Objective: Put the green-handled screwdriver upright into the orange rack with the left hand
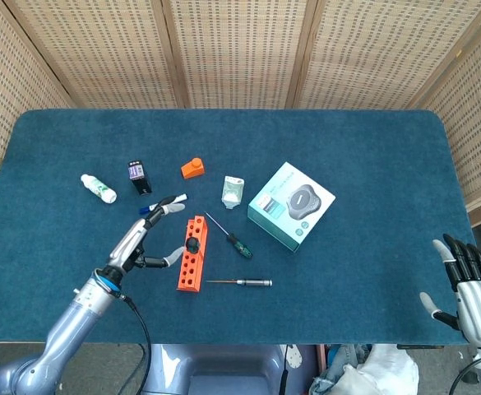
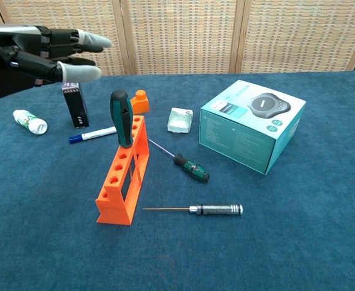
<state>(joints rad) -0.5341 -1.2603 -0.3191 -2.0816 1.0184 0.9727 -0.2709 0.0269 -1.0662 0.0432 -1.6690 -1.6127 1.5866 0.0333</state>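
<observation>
The green-handled screwdriver (image 2: 121, 119) stands upright in a hole of the orange rack (image 2: 124, 173), handle up; from above the screwdriver (image 1: 191, 243) shows as a dark cap on the rack (image 1: 191, 254). My left hand (image 2: 37, 50) hovers above and left of it, fingers spread, holding nothing; in the head view the left hand (image 1: 144, 239) is just left of the rack, apart from it. My right hand (image 1: 469, 288) hovers open by the table's lower right edge.
On the blue table lie a second green screwdriver (image 2: 189, 167), a metal-handled precision screwdriver (image 2: 213, 210), a teal box (image 2: 252, 123), a blue marker (image 2: 93, 134), a black cartridge (image 2: 75, 106), a white bottle (image 2: 30, 121), a small orange block (image 2: 140, 101) and a clear packet (image 2: 181, 119).
</observation>
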